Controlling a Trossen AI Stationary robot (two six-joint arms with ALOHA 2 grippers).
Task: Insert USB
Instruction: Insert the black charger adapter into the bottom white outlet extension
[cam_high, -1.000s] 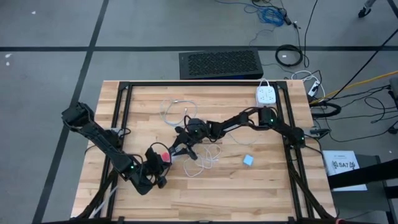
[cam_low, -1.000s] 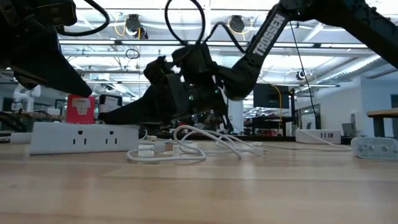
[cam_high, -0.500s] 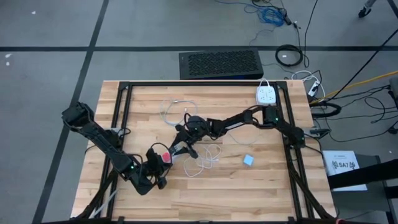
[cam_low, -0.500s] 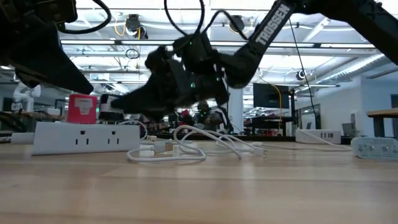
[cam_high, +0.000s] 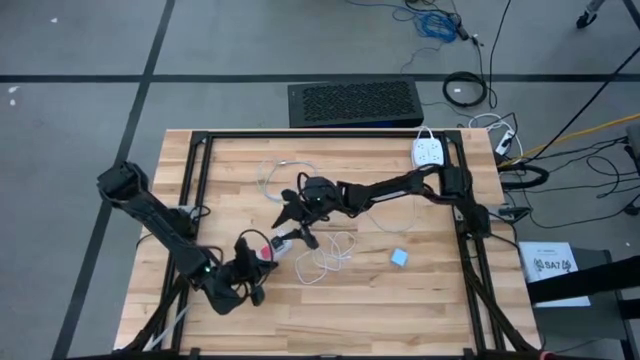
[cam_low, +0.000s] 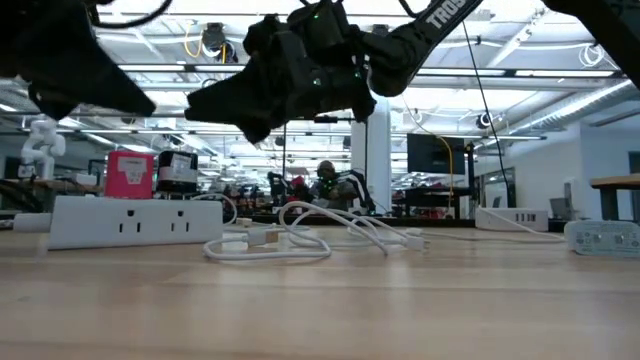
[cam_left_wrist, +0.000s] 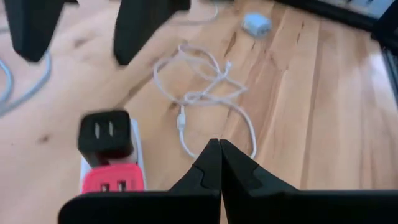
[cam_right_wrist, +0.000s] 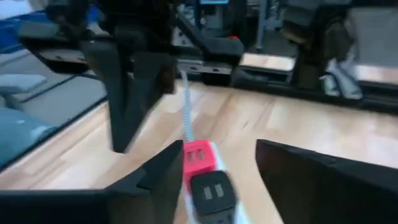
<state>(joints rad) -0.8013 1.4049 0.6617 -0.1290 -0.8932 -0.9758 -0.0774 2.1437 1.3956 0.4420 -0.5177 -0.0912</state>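
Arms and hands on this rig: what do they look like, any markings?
Both arms are black and jointed. The right arm carries white lettering along one link. Each hand, left hand and right hand, has two dark, flat, wedge-shaped fingers.

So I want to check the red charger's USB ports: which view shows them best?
The left wrist view: the red charger sits close, its two ports facing the camera. The right wrist view shows them blurrier, the low view only its side, the high view a speck.
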